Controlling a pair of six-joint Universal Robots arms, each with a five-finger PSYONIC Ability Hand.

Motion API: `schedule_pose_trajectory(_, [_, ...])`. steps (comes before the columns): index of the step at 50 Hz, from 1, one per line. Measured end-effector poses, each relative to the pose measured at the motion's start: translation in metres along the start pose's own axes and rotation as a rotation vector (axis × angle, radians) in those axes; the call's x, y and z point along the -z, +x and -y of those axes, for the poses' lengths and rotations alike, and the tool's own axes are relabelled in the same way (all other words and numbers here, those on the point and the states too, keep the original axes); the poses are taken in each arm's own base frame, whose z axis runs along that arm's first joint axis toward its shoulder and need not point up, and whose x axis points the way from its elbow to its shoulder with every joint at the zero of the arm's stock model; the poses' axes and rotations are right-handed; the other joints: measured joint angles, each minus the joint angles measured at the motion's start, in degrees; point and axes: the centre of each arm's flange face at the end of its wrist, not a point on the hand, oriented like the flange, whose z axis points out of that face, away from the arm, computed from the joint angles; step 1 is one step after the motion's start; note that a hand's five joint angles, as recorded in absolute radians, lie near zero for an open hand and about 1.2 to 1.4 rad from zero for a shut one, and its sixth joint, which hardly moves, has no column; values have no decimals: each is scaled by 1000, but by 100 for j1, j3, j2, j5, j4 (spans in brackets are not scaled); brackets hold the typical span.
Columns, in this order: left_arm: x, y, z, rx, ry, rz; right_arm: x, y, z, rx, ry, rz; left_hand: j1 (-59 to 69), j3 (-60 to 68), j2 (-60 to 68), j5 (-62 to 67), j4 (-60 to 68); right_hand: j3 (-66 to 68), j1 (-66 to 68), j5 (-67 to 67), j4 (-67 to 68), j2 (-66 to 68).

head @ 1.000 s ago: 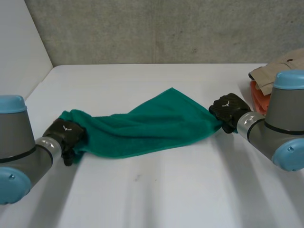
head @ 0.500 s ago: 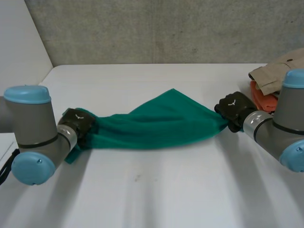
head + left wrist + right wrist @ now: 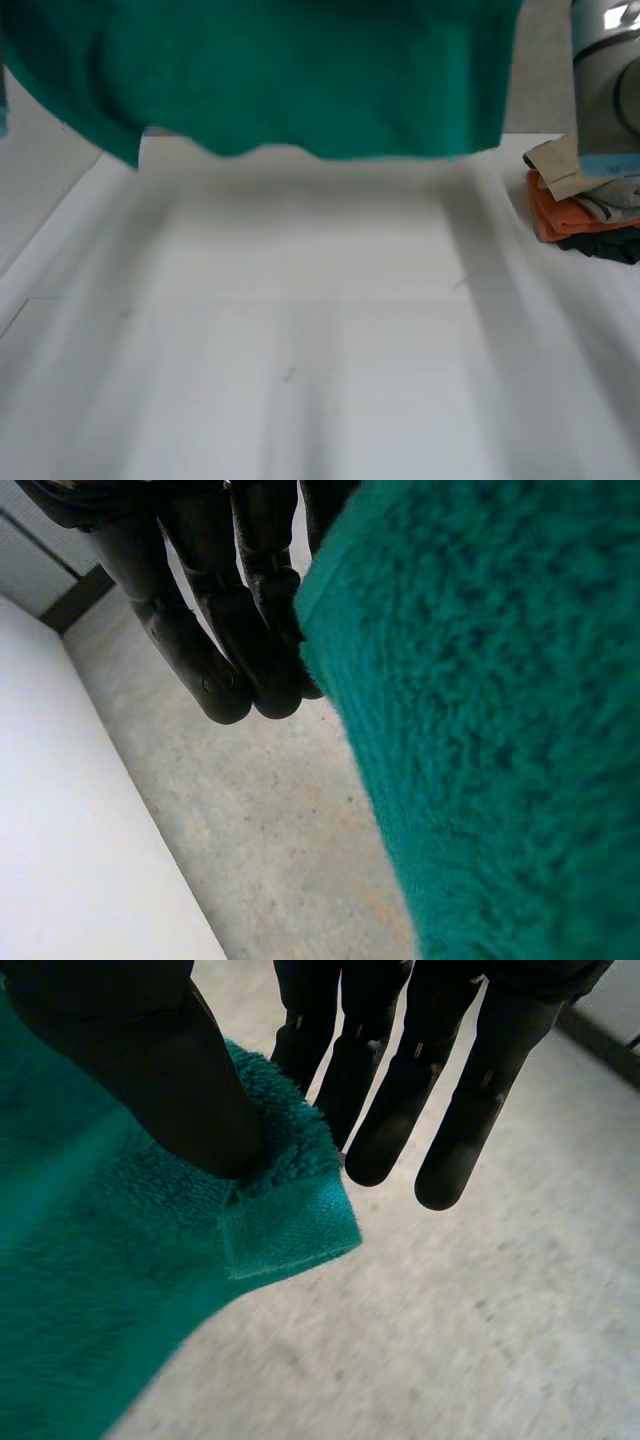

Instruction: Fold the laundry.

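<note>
Head view: towel (image 3: 300, 80) hangs widthwise above the table (image 3: 320, 380); right hand (image 3: 140, 1060) pinches one corner; hold of left hand (image 3: 225, 630) cannot be told.

One green towel (image 3: 300, 80), one counter (image 3: 320, 380), one pile of clothes (image 3: 575, 205), one left robot hand (image 3: 230, 610), one right robot hand (image 3: 400, 1070).
</note>
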Motion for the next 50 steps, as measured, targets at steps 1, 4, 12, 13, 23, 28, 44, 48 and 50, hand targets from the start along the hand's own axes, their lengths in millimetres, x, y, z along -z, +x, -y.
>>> schedule_pose_trajectory(1, [1,-1,0,19,-12,-2,-1,2,2,-5,6,-1,0,0,0,0,0,0,0,0,0,0])
schedule_pose_trajectory(4, [12,1,-11,62,-98,-28,4,1,0,-13,-27,29,0,0,0,0,0,0,0,0,1,0])
schedule_pose_trajectory(12, [88,31,-76,99,-467,-188,59,-19,-39,-14,-328,228,0,7,5,0,16,0,0,0,1,0])
schedule_pose_trajectory(13, [102,36,-86,95,-513,-215,70,-21,-45,-10,-377,260,0,10,5,0,18,0,0,0,2,0])
schedule_pose_trajectory(23, [224,71,-188,10,-864,-442,169,-39,-96,47,-711,503,0,12,11,0,20,0,7,0,3,0])
schedule_pose_trajectory(28, [252,70,-219,-93,-949,-529,197,-39,-120,93,-812,564,-1223,-1334,-1400,-1168,-1351,0,0,0,3,0])
schedule_pose_trajectory(44, [237,52,-220,-114,-982,-402,196,-31,-124,73,-857,543,-2726,-3001,-3072,-2954,-3061,0,0,0,3,0])
schedule_pose_trajectory(48, [240,47,-223,-137,-1002,-396,195,-28,-125,77,-859,535,-2726,-3001,-3072,-2957,-3061,0,0,0,3,0])
schedule_pose_trajectory(50, [242,46,-223,-150,-1012,-402,194,-27,-125,79,-862,531,-2726,-3001,-3072,-2971,-3061,0,0,0,3,0])
